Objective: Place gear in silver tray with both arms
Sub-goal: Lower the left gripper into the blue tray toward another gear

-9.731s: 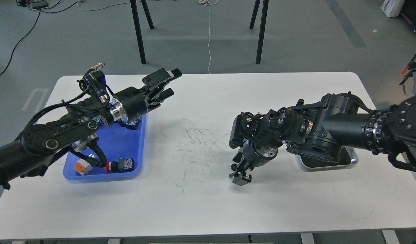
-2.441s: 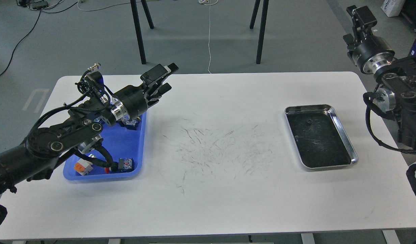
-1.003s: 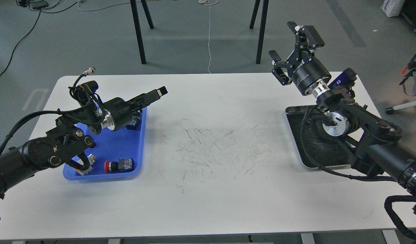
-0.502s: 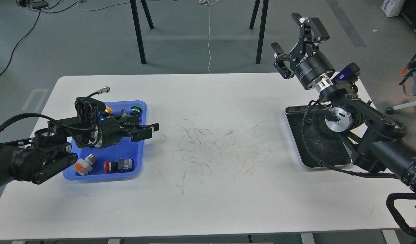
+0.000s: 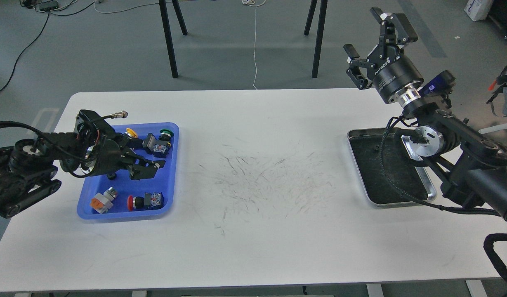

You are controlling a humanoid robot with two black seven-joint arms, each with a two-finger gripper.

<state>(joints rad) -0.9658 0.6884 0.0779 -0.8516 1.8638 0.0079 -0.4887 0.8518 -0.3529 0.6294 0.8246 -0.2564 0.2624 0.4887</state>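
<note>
parts bin [image 5: 170,198] left on table [image 5: 253,247], silver tray [image 5: 356,136] right

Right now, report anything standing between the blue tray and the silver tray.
Nothing stands on the table between the blue tray and the silver tray. The right arm and its cable do hang over the silver tray's right side.
</note>
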